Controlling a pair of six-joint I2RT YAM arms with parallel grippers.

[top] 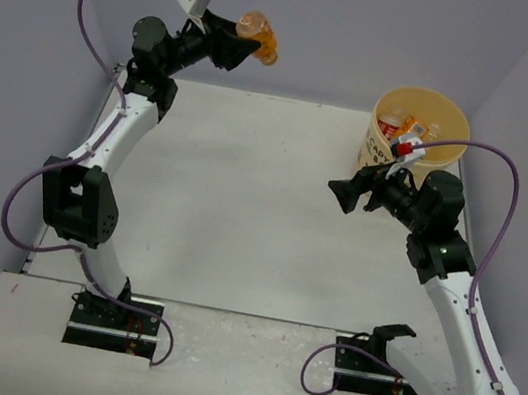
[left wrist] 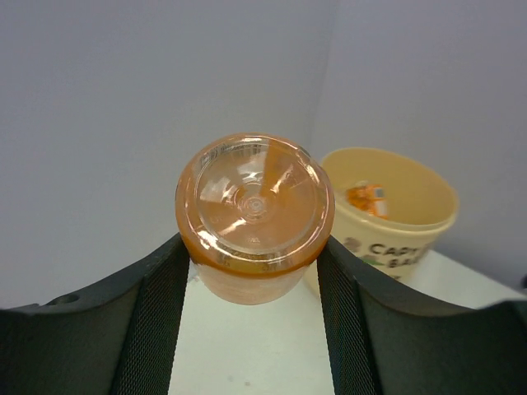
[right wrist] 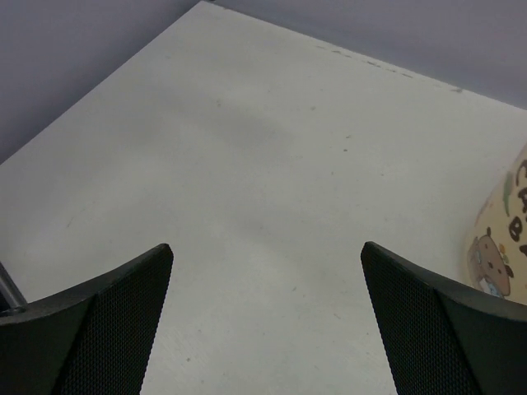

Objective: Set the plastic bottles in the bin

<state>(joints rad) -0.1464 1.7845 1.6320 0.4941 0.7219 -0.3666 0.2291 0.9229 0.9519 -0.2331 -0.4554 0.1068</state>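
Observation:
My left gripper [top: 241, 47] is shut on a stubby orange bottle [top: 259, 37] and holds it high above the table's far left part. In the left wrist view the bottle's [left wrist: 255, 214] clear base faces the camera between my two fingers. The pale-yellow bin [top: 417, 132] stands at the far right with several bottles inside; it also shows in the left wrist view [left wrist: 395, 222], beyond the held bottle. My right gripper [top: 343, 196] is open and empty, above the table left of the bin. The right wrist view shows the bin's side [right wrist: 502, 247] at its right edge.
Grey walls close the table at the back and both sides. Purple cables loop off both arms. The arm bases sit at the near edge.

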